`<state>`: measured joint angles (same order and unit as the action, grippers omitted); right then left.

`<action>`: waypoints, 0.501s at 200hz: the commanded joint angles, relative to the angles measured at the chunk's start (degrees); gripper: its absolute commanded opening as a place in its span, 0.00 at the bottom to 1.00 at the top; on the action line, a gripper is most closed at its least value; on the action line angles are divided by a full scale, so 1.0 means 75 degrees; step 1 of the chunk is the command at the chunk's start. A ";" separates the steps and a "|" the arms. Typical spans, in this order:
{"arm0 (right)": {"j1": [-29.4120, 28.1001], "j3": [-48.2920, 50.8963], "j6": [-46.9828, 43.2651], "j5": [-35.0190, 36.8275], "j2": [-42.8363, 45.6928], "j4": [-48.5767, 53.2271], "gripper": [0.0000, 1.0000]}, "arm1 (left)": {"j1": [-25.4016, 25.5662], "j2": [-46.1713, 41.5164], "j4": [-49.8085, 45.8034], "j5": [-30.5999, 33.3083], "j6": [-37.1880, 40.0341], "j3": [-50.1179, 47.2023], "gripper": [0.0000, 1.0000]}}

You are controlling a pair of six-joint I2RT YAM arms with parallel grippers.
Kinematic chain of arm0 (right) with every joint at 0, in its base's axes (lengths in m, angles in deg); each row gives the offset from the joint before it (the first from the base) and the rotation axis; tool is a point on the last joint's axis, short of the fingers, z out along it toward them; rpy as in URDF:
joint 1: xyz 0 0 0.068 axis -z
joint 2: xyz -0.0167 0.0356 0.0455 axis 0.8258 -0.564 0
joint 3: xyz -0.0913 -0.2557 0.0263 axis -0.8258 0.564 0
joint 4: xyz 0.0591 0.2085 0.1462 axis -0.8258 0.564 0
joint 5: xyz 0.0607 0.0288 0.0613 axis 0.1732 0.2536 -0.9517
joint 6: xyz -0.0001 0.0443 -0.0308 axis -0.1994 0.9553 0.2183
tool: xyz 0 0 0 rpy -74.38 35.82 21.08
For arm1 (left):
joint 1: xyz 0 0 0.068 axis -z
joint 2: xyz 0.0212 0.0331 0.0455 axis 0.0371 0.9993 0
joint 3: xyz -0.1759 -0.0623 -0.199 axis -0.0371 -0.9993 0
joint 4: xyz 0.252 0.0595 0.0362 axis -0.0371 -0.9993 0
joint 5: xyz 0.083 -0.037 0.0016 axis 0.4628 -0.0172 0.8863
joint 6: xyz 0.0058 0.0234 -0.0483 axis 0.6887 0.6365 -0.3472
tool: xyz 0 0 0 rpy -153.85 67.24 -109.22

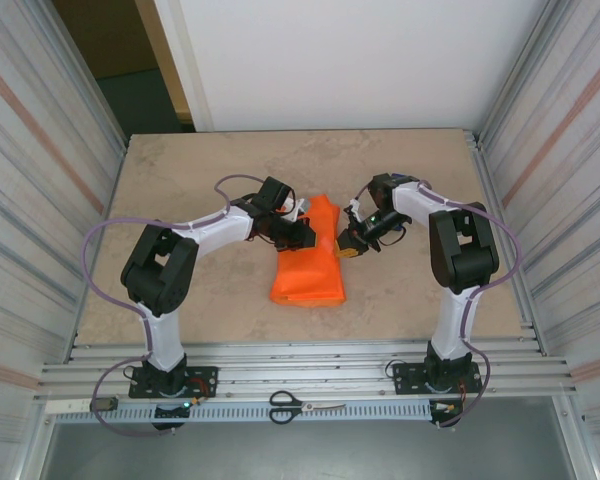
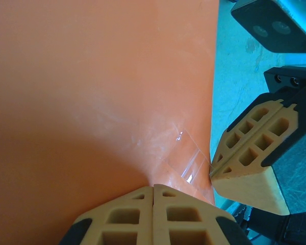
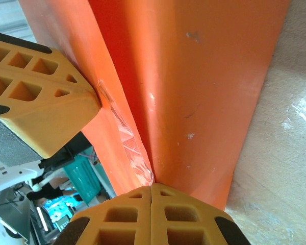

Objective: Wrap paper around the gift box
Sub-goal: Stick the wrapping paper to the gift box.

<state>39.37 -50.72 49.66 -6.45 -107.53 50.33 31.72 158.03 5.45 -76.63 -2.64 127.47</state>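
The paper (image 1: 308, 268) is folded into a long bundle lying between the left gripper (image 1: 304, 236) and the right gripper (image 1: 349, 245), presumably with the gift box inside. Both grippers have their fingers together, tips pressed against a raised flap from opposite sides. A clear tape strip (image 2: 186, 164) sits just ahead of them. The bundle's ends look unsealed, so closing them likely remains. Scissors (image 1: 307, 406) lie well away from both grippers, out of the way.

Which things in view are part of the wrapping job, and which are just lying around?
In the job:
- paper
- clear tape on it
- left gripper, right gripper, both shut on the paper

Lying about:
- scissors, near rail
- white strip, same rail
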 commanded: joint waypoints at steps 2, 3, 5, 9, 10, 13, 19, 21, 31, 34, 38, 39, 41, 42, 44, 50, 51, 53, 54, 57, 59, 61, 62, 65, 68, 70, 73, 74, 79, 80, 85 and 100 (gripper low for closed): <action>-0.0238 -0.0060 0.0405 0.0300 0.0010 -0.0189 0.00 | 0.0142 0.0776 -0.0589 0.0545 0.0209 -0.0385 0.00; -0.0240 -0.0055 0.0420 0.0302 0.0014 -0.0215 0.00 | 0.0141 0.0777 -0.0593 0.0551 0.0211 -0.0374 0.00; -0.0259 -0.0046 0.0441 0.0305 0.0017 -0.0253 0.00 | 0.0149 0.0778 -0.0601 0.0558 0.0204 -0.0375 0.00; -0.0284 -0.0029 0.0491 0.0296 0.0025 -0.0327 0.00 | 0.0140 0.0771 -0.0608 0.0563 0.0209 -0.0358 0.00; -0.0286 -0.0022 0.0504 0.0295 0.0022 -0.0337 0.00 | 0.0146 0.0769 -0.0608 0.0566 0.0211 -0.0355 0.00; -0.0306 -0.0016 0.0535 0.0300 0.0013 -0.0381 0.01 | 0.0151 0.0767 -0.0608 0.0568 0.0204 -0.0352 0.00; -0.0335 -0.0027 0.0590 0.0304 -0.0022 -0.0408 0.03 | 0.0146 0.0747 -0.0600 0.0577 0.0203 -0.0370 0.00; -0.0344 -0.0033 0.0606 0.0320 -0.0027 -0.0406 0.03 | 0.0150 0.0744 -0.0597 0.0579 0.0202 -0.0374 0.00; -0.0408 -0.0062 0.0635 0.0362 -0.0073 -0.0384 0.03 | 0.0148 0.0709 -0.0561 0.0569 0.0189 -0.0446 0.00; -0.0415 -0.0071 0.0644 0.0386 -0.0086 -0.0393 0.03 | 0.0157 0.0708 -0.0561 0.0568 0.0191 -0.0457 0.00; -0.0427 -0.0074 0.0666 0.0433 -0.0086 -0.0381 0.04 | 0.0143 0.0708 -0.0551 0.0561 0.0196 -0.0487 0.00; -0.0434 -0.0074 0.0674 0.0451 -0.0087 -0.0376 0.04 | 0.0153 0.0708 -0.0550 0.0559 0.0193 -0.0489 0.00; -0.0439 -0.0074 0.0686 0.0485 -0.0087 -0.0372 0.05 | 0.0146 0.0717 -0.0550 0.0557 0.0193 -0.0482 0.00; -0.0440 -0.0074 0.0690 0.0501 -0.0081 -0.0371 0.05 | 0.0143 0.0724 -0.0549 0.0557 0.0192 -0.0493 0.00; -0.0440 -0.0074 0.0698 0.0536 -0.0074 -0.0359 0.05 | 0.0149 0.0730 -0.0549 0.0551 0.0205 -0.0501 0.00; -0.0457 -0.0074 0.0715 0.0594 -0.0038 -0.0353 0.05 | 0.0152 0.0762 -0.0560 0.0534 0.0223 -0.0486 0.00; -0.0461 -0.0068 0.0716 0.0596 -0.0039 -0.0350 0.05 | 0.0158 0.0765 -0.0560 0.0528 0.0230 -0.0483 0.00; -0.0463 -0.0064 0.0726 0.0606 -0.0023 -0.0354 0.05 | 0.0150 0.0781 -0.0567 0.0523 0.0226 -0.0481 0.00; -0.0464 -0.0063 0.0727 0.0608 -0.0014 -0.0356 0.05 | 0.0157 0.0786 -0.0570 0.0522 0.0231 -0.0469 0.00; -0.0458 -0.0052 0.0745 0.0620 0.0007 -0.0351 0.05 | 0.0151 0.0800 -0.0580 0.0511 0.0246 -0.0458 0.00; -0.0463 -0.0042 0.0750 0.0630 0.0030 -0.0348 0.05 | 0.0151 0.0810 -0.0592 0.0510 0.0257 -0.0445 0.00; -0.0467 -0.0034 0.0760 0.0638 0.0048 -0.0353 0.05 | 0.0148 0.0819 -0.0604 0.0516 0.0256 -0.0436 0.00; -0.0465 -0.0031 0.0768 0.0648 0.0056 -0.0356 0.05 | 0.0150 0.0822 -0.0612 0.0507 0.0264 -0.0423 0.00; -0.0470 -0.0012 0.0781 0.0664 0.0087 -0.0367 0.06 | 0.0158 0.0825 -0.0627 0.0509 0.0262 -0.0413 0.00; -0.0465 0.0004 0.0786 0.0684 0.0124 -0.0376 0.08 | 0.0161 0.0826 -0.0640 0.0502 0.0265 -0.0404 0.00; -0.0461 0.0022 0.0802 0.0702 0.0147 -0.0384 0.09 | 0.0160 0.0826 -0.0642 0.0514 0.0261 -0.0400 0.00; -0.0455 0.0030 0.0815 0.0718 0.0172 -0.0398 0.10 | 0.0163 0.0815 -0.0643 0.0526 0.0262 -0.0409 0.00; -0.0454 0.0037 0.0819 0.0723 0.0183 -0.0402 0.10 | 0.0163 0.0809 -0.0643 0.0530 0.0267 -0.0409 0.00; -0.0457 0.0045 0.0840 0.0749 0.0231 -0.0392 0.10 | 0.0162 0.0794 -0.0643 0.0559 0.0270 -0.0413 0.00; -0.0461 0.0044 0.0843 0.0750 0.0236 -0.0387 0.10 | 0.0156 0.0792 -0.0643 0.0558 0.0271 -0.0417 0.00; -0.0457 0.0054 0.0846 0.0750 0.0278 -0.0373 0.11 | 0.0163 0.0770 -0.0643 0.0580 0.0271 -0.0432 0.00; -0.0454 0.0039 0.0858 0.0696 0.0380 -0.0386 0.15 | 0.0162 0.0773 -0.0643 0.0603 0.0258 -0.0451 0.00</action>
<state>37.60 -50.87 54.89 -3.18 -105.98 48.91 31.67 158.10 5.49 -76.91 -2.62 127.42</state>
